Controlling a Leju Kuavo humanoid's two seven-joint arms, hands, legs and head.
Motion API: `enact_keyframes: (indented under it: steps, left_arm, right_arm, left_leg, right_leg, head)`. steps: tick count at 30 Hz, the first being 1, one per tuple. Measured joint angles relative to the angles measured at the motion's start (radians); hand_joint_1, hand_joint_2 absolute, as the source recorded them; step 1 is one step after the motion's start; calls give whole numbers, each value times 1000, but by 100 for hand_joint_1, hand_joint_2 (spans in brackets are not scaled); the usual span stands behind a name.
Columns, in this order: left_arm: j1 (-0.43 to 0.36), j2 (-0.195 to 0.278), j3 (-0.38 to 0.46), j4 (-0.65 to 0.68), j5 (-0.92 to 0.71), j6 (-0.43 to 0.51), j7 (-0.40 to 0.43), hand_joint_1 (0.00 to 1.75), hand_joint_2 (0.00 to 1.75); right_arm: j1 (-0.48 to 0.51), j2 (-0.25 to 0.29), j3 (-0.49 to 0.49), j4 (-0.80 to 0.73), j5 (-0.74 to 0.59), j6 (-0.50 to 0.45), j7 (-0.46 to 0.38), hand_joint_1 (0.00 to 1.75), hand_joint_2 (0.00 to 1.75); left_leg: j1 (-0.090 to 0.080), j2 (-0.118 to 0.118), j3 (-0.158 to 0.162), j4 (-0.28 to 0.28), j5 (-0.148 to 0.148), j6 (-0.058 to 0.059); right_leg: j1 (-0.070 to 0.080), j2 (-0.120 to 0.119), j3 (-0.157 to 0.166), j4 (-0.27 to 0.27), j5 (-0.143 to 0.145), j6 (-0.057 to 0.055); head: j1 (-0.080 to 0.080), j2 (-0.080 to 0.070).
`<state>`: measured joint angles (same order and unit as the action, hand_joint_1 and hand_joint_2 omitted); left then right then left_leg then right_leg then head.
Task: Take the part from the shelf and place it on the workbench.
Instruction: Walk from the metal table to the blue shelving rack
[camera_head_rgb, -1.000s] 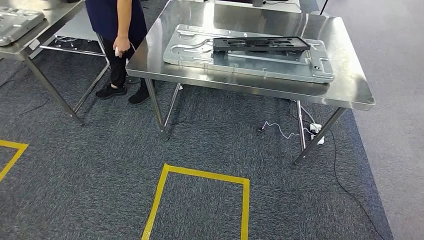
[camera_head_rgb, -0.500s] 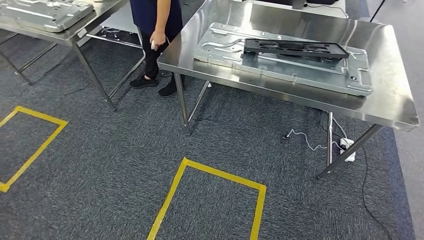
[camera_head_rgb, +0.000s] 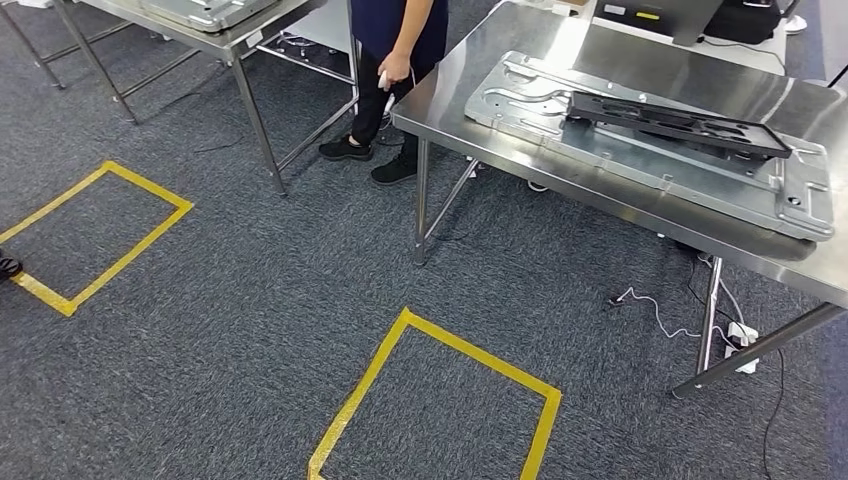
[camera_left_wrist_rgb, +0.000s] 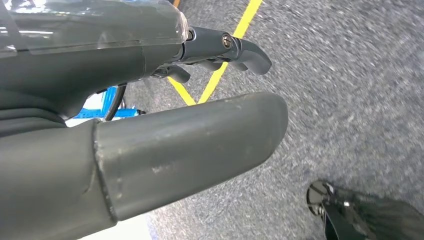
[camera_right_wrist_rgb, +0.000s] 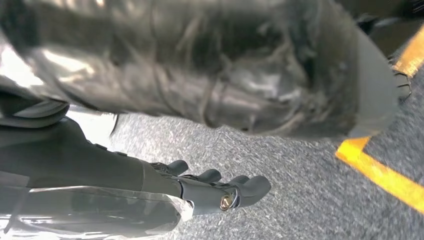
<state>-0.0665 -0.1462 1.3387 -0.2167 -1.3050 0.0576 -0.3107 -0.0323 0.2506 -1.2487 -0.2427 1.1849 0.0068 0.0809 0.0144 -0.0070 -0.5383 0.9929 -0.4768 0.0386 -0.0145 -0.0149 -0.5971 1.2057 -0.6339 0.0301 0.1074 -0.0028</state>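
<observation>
A flat black part (camera_head_rgb: 680, 123) lies on a large silver metal plate (camera_head_rgb: 520, 100), which rests on the steel workbench (camera_head_rgb: 650, 65) at the right of the head view. My left hand (camera_left_wrist_rgb: 165, 125) hangs over the grey carpet with thumb and fingers apart, holding nothing. My right hand (camera_right_wrist_rgb: 200, 187) also hangs above the carpet, its fingers stretched out and empty. Both hands are far from the workbench.
A person (camera_head_rgb: 395, 40) stands between the workbench and a second steel table (camera_head_rgb: 245, 35) at the top left, which carries another metal plate (camera_head_rgb: 205, 10). Yellow tape squares (camera_head_rgb: 400, 360) (camera_head_rgb: 100, 235) mark the carpet. Cables and a power strip (camera_head_rgb: 740, 335) lie under the workbench.
The camera has turned to the left: workbench, person and tape squares have all slid rightward in the picture, and more of the second yellow square has come into view on the left.
</observation>
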Motion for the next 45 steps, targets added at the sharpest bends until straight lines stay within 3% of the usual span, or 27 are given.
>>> enact_keyframes:
  steps: [1,2,3,4,6,8,9,11,13,15,17,18,19,22,23,25,26,28,30,32,33,34,35,37,39,41,45]
  left_arm:
    - [0,1,-3,0,0,-1,0,0,0]
    - [1,1,-5,0,0,-2,0,0,0]
    - [1,1,-6,0,0,-2,0,0,0]
    - [2,2,-8,0,0,-2,0,0,0]
    - [2,1,-9,0,0,-3,0,0,0]
    - [0,1,-10,0,1,-3,0,0,0]
    - [0,1,-10,0,2,-3,0,0,0]
    - [2,2,-10,0,6,-2,1,0,0]
    - [2,4,-10,0,9,-2,1,0,0]
    - [-1,4,-10,0,10,-3,2,0,0]
    - [-3,5,-10,0,11,-4,3,0,0]
    - [-1,6,-10,0,11,-5,4,0,0]
    - [0,7,-10,0,11,-5,5,0,0]
    - [-1,10,-10,0,11,-7,6,0,0]
    - [-2,10,-10,0,11,-7,6,0,0]
    - [-1,12,-10,0,11,-7,6,0,0]
    - [1,12,-10,0,11,-7,6,0,0]
    - [2,13,-10,0,11,-7,6,0,0]
    - [-1,13,-10,0,10,-7,6,0,0]
    - [-2,14,-10,0,9,-6,6,0,0]
    - [-2,14,-10,0,8,-6,6,0,0]
    - [-2,14,-10,0,7,-6,6,0,0]
    - [-2,14,-10,0,7,-5,6,0,0]
    - [-3,13,-10,0,6,-6,6,0,0]
    - [-4,13,-10,0,4,-6,6,0,0]
    - [-2,13,-10,0,1,-6,6,0,0]
    - [1,13,-10,0,0,-6,6,0,0]
  right_arm:
    - [1,0,-1,1,1,0,0,0,0]
    - [2,0,-2,1,2,0,0,0,0]
    - [2,0,-2,2,2,0,0,0,0]
    - [2,0,-2,3,2,0,0,0,0]
    - [3,0,-2,4,2,0,0,0,0]
    - [3,-1,-3,4,3,1,1,0,0]
    - [2,-1,-3,5,4,2,2,0,0]
    - [0,0,-3,6,8,3,6,0,0]
    - [-1,1,-3,8,14,6,8,0,0]
    - [1,1,-3,10,20,9,8,0,0]
    - [1,1,-3,13,22,10,8,0,0]
    - [1,1,-3,13,23,11,8,0,0]
    - [0,1,-3,13,23,13,8,0,0]
    - [-4,1,-3,14,25,17,11,0,0]
    - [-5,0,-3,14,26,17,13,0,0]
    - [-10,0,-3,15,27,18,16,0,0]
    - [-13,0,-3,15,28,18,17,0,0]
    - [-15,0,-3,15,31,20,18,0,0]
    - [-13,0,-3,15,35,21,17,0,0]
    - [-11,0,-3,15,36,22,16,0,0]
    - [-11,0,-3,16,37,22,16,0,0]
    - [-11,0,-3,16,37,23,16,0,0]
    - [-10,0,-3,16,37,23,16,0,0]
    - [-8,-1,-2,16,37,24,16,0,0]
    - [-7,-2,-2,16,37,25,16,0,0]
    - [-11,-3,-2,16,37,27,18,0,0]
    - [-11,-3,-3,17,37,29,19,0,0]
  left_leg:
    - [-1,-11,-3,1,1,1]
    - [-3,-24,-5,3,2,2]
    - [-3,-38,-5,5,2,2]
    - [-4,-53,-5,8,1,1]
    - [-4,-79,-9,17,-1,-4]
    - [-3,-102,-20,24,0,-17]
    - [-1,-113,-25,25,3,-25]
    - [2,-126,-32,25,5,-38]
    - [-1,-83,-58,74,-27,-47]
    - [-1,-23,-116,196,-94,-53]
    - [1,-4,-160,295,-129,-59]
    - [2,0,-155,291,-117,-61]
    - [3,6,-129,248,-90,-61]
    - [0,53,-18,49,-15,-54]
    - [-3,61,-4,20,-10,-49]
    - [-8,50,-8,13,-9,-38]
    - [-6,41,-7,10,-6,-33]
    - [0,25,-3,0,2,-19]
    - [1,8,-5,-3,8,-10]
    - [-1,-16,-8,-2,9,-8]
    - [-2,-30,-9,-1,9,-8]
    - [-2,-45,-8,1,9,-9]
    - [-2,-60,-7,4,8,-10]
    - [-3,-86,-11,12,5,-17]
    - [-3,-108,-21,18,5,-29]
    - [-1,-124,-29,19,7,-43]
    - [-5,-55,-42,49,-13,-52]
  right_leg:
    - [0,8,-28,58,-20,0]
    - [0,11,-42,86,-20,0]
    - [0,13,-37,73,2,-2]
    - [0,19,-14,22,39,-5]
    - [-1,65,44,-114,103,-13]
    - [-1,103,68,-178,118,-19]
    - [1,103,69,-181,117,-21]
    - [0,76,72,-189,122,-31]
    - [-3,45,77,-202,129,-46]
    - [0,13,76,-205,129,-54]
    - [3,-19,73,-204,128,-55]
    - [3,-35,73,-203,127,-54]
    - [3,-49,74,-202,125,-52]
    - [6,-81,80,-198,118,-40]
    - [7,-90,83,-197,116,-34]
    - [8,-103,88,-199,116,-23]
    - [6,-101,90,-197,113,-17]
    - [3,-56,79,-163,83,-8]
    - [1,-2,27,-50,15,-6]
    - [1,11,-32,70,-29,-6]
    - [1,13,-42,85,-21,-6]
    - [1,16,-32,59,8,-8]
    - [0,24,-7,-1,49,-10]
    - [-4,68,45,-126,106,-16]
    - [-4,96,62,-176,116,-23]
    - [-2,76,62,-180,119,-31]
    - [-6,43,72,-196,125,-51]
  head:
    - [0,0]
    - [0,0]
    - [0,0]
    - [0,0]
    - [0,0]
    - [0,0]
    - [0,0]
    - [0,0]
    - [-2,0]
    - [-4,0]
    - [-4,0]
    - [-4,0]
    - [-4,0]
    - [-4,0]
    - [-4,0]
    - [-4,0]
    - [-4,0]
    - [-4,0]
    - [-4,0]
    - [-4,0]
    - [-4,0]
    - [-4,0]
    - [-4,0]
    - [-4,0]
    - [-4,0]
    - [-4,0]
    - [-4,0]
